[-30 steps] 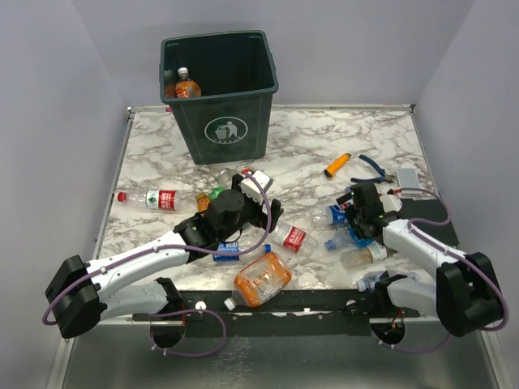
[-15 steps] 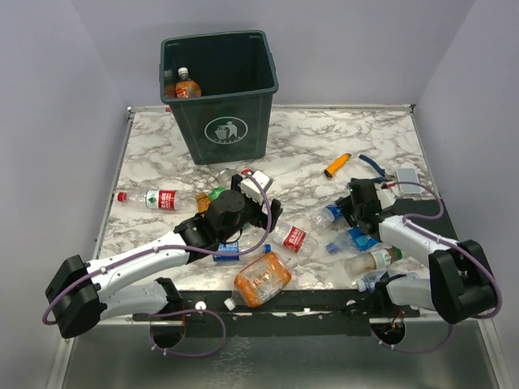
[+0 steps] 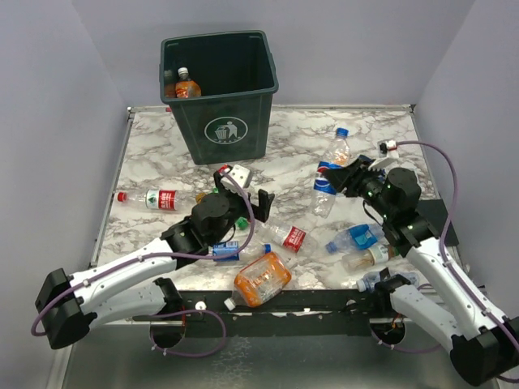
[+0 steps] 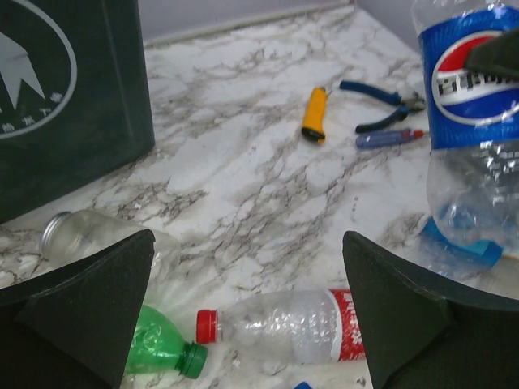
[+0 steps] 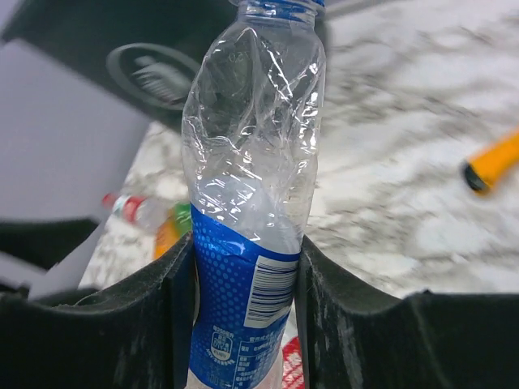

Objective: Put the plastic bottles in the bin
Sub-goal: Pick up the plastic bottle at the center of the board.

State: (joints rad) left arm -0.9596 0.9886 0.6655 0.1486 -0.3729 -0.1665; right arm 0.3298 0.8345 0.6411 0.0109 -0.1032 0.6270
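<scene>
Clear crumpled plastic bottle with blue label and blue cap held upright, right of tall dark green square bin, near it, not inside. My right pincer closed on blue label, fingers pressing both sides. My left pincer spread wide, empty, raised in front of bin, above clear red-labelled bottle and green bottle lying there. Orange-tinted bottle inside bin, left corner.

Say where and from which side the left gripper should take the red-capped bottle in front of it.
Take the red-capped bottle at its clear middle, between cap and red label, from above. It lies flat, its length along the closing line of the open left gripper, so the wrist likely needs a quarter turn.
</scene>
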